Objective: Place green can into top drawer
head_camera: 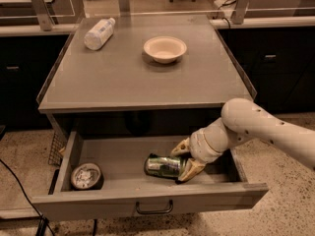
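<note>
The green can lies on its side on the floor of the open top drawer, right of its middle. My gripper reaches down into the drawer from the right. Its two tan fingers sit on either side of the can's right end. The white arm comes in from the right over the drawer's corner. The drawer is pulled out, and its dark curved handle is on the front panel.
A round tin with a white patterned top sits in the drawer's left part. On the tabletop are a clear plastic bottle lying down and a cream bowl. Dark cabinets stand on both sides.
</note>
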